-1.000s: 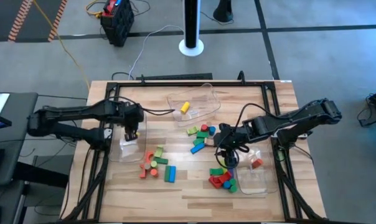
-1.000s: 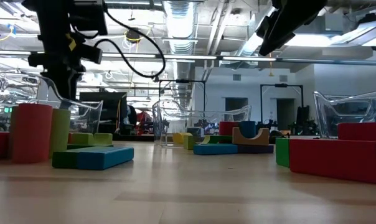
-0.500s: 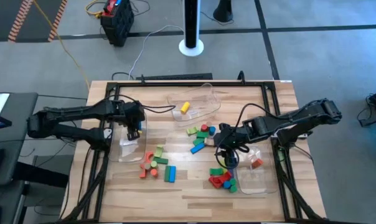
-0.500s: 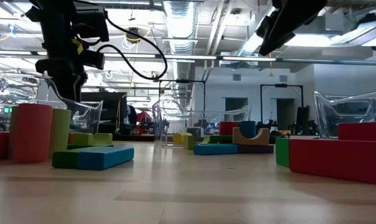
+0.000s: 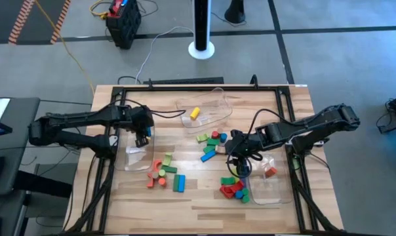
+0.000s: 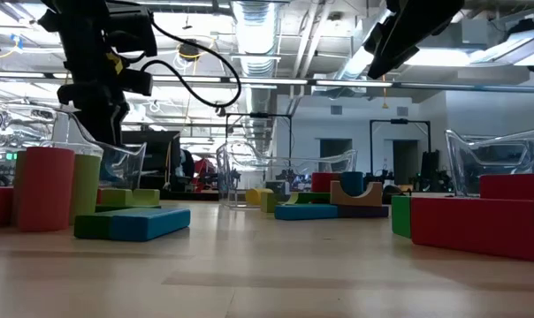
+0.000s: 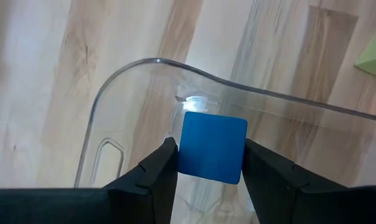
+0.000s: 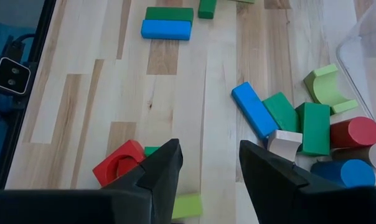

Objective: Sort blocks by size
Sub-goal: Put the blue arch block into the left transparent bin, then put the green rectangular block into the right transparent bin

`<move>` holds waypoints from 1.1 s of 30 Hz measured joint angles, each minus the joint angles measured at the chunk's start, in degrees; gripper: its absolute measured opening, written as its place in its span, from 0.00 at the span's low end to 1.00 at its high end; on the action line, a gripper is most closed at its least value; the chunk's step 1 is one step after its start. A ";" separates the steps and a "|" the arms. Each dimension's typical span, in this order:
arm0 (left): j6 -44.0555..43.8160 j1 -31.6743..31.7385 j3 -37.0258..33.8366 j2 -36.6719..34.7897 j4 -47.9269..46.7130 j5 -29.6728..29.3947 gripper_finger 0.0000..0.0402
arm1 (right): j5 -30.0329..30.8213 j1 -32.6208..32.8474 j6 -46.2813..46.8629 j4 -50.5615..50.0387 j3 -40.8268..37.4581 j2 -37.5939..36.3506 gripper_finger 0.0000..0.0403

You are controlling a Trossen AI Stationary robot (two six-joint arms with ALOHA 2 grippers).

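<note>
Clearly the sorting is in its early part. A blue cube (image 7: 212, 148) sits between the fingers of the left gripper (image 5: 142, 135), which hangs over the clear bin (image 5: 138, 156) at nine o'clock on the bench (image 5: 198, 196); whether the fingers grip it or have just let it go, I cannot tell. A yellow block (image 5: 195, 113) lies in the bin (image 5: 204, 108) at twelve o'clock, and an orange piece (image 5: 271, 172) in the bin (image 5: 269, 187) at four o'clock. Most blocks lie loose on the bench: a cluster (image 5: 164, 174) at seven o'clock, another (image 5: 211, 144) near the centre, and a red and green heap (image 5: 235, 188) at five o'clock. The right gripper (image 5: 240, 164) hovers between those last two groups, jaws partly apart and holding nothing. Nearly all the pieces are left to sort.
</note>
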 joint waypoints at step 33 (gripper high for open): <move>0.15 -1.92 4.34 -8.94 0.92 -0.07 0.61 | -0.04 -0.28 -1.93 1.55 -0.02 0.00 0.49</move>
